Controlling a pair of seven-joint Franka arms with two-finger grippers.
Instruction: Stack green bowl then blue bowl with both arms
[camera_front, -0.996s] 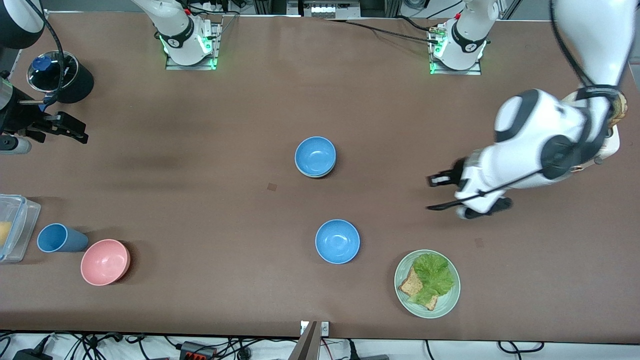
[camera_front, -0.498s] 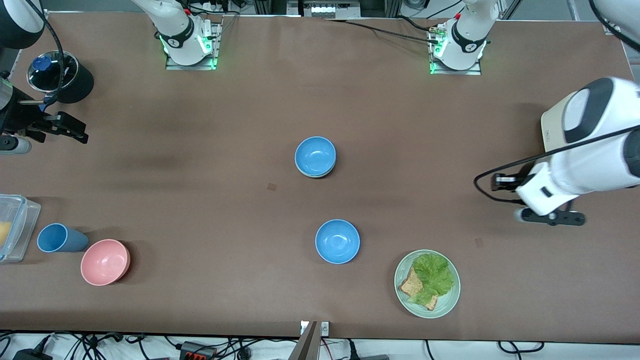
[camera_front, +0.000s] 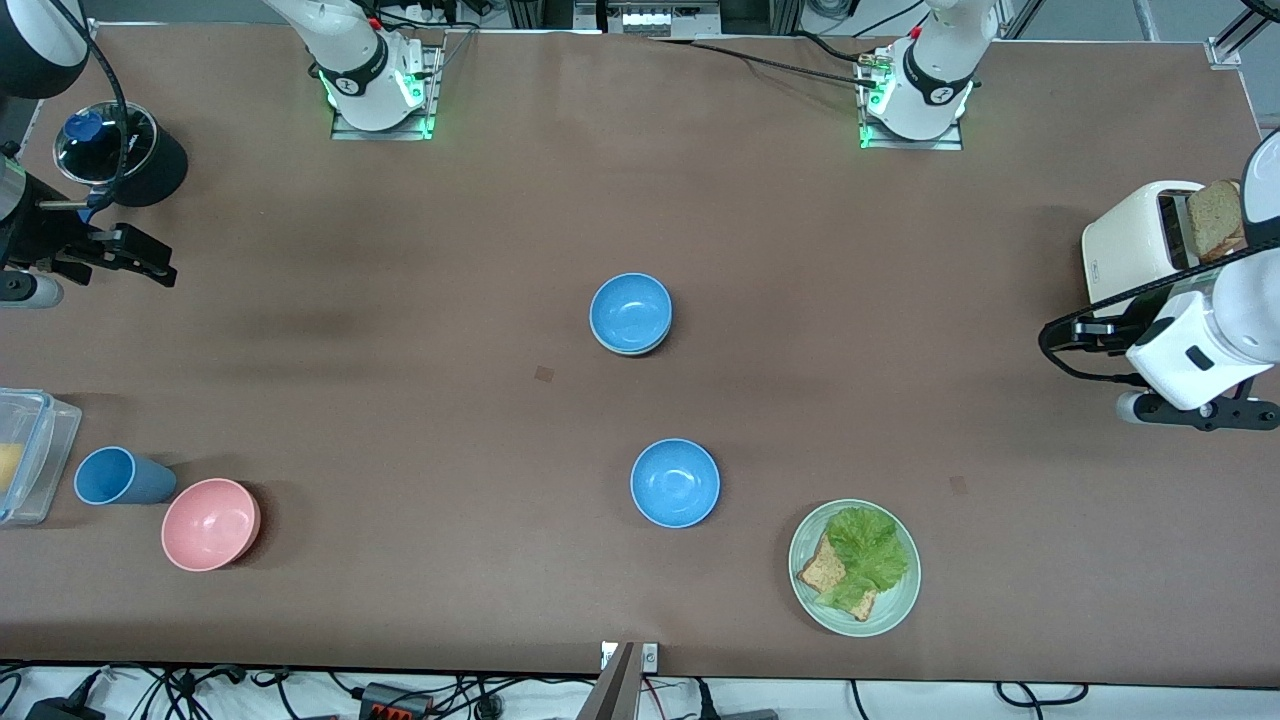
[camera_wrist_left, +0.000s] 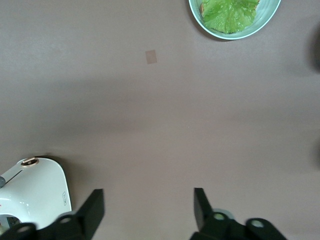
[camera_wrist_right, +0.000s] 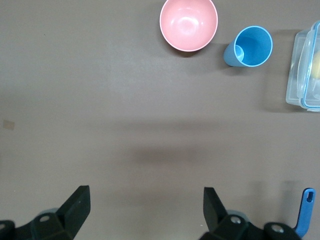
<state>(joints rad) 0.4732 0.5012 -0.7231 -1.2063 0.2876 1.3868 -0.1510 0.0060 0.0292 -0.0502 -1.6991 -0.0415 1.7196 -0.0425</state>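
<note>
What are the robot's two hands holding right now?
Nothing. The left gripper is open over bare table beside the toaster, and the right gripper is open over bare table too. Both have empty fingers.

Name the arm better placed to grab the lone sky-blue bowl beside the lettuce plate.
Left, probably: the glossy round sky-blue bowl lies toward its end; left pincer and right pincer both open.

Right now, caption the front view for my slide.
Blue bowl nested in green bowl mid-table; both hands empty at the table ends.
</note>
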